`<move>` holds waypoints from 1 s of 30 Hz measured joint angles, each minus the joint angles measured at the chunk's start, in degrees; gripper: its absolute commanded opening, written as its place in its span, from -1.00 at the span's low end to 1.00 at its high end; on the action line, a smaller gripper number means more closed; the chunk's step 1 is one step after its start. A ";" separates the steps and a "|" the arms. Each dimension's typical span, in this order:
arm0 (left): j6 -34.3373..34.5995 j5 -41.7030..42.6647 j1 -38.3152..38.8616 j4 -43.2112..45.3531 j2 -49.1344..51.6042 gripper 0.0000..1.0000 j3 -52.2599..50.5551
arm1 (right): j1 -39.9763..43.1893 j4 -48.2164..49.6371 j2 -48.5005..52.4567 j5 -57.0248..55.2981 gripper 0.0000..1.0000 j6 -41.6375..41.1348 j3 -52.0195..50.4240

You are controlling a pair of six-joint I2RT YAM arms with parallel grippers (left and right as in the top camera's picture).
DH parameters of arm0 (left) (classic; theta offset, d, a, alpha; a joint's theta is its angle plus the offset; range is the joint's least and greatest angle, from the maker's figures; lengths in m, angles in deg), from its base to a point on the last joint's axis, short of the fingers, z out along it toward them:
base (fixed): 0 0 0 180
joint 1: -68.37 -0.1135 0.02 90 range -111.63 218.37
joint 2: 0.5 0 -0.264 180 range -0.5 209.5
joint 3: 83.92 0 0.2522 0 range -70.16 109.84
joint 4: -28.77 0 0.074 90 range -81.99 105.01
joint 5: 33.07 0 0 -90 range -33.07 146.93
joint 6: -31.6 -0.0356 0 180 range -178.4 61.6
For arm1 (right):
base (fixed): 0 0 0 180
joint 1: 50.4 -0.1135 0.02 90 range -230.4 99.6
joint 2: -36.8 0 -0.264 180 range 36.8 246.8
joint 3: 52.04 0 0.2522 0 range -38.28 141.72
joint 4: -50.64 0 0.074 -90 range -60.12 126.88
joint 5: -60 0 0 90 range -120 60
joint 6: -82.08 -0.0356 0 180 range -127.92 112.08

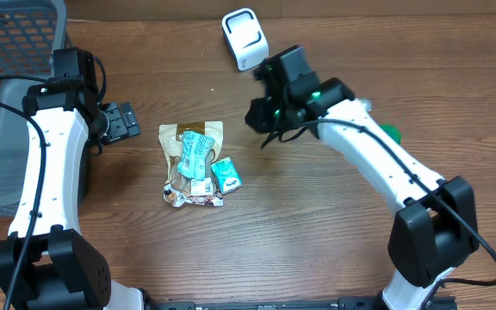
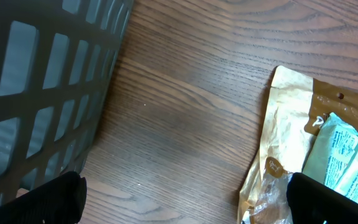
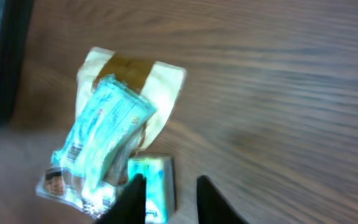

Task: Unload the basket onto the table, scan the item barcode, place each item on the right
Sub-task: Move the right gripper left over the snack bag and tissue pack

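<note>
Currently, item by item:

- **Tan pouch** [image 1: 169,148]: is lying flat near the middle of the table [image 1: 334,250]. Its long axis is running from the far edge toward the robot.
- **Teal packet** [image 1: 195,155]: is resting on top of the pouch, along nearly the same line, slightly tilted.
- **Small teal box** [image 1: 226,175]: is sitting against the pile's right side, toward its near end.
- **Barcode:** none is showing clearly enough to read in any view.
- **Scanner** [image 1: 244,39]: white, is standing at the far side of the table, well apart from the pile and beyond the right arm's wrist.
- **Basket** [image 1: 7,52]: grey mesh, is occupying the far left corner.
- **Left gripper** [image 1: 126,120]: is hovering just beside the pouch's far left corner. Its jaws are spread wide and holding nothing. In its wrist view the pouch is lying ahead and to the right.
- **Right gripper** [image 3: 169,198]: is hanging over the table on the pile's right. Its fingers are drawn near each other with bare wood showing in the gap, pinching nothing. The view is blurred, and the small teal box is lying just by one finger, the rest of the pile beyond it.
- **Judgement:** the pile is lying between the two arms. The left jaws are looking nearer the pouch. The right jaws are looking nearer the small box, and the right arm nearer the scanner.
</note>
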 measured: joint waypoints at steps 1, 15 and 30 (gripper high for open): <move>0.00 0.00 0.00 0.00 0.00 0.99 0.00 | -1.16 -0.04 0.00 -0.04 -0.77 -0.02 -0.02; 0.00 -0.02 0.00 0.00 0.00 0.99 0.00 | -12.57 -2.91 0.00 -7.63 -0.77 -3.91 -0.02; 0.00 -0.02 0.00 0.02 0.00 0.99 0.00 | -17.73 -2.71 6.29 -15.26 -0.61 -6.16 -0.02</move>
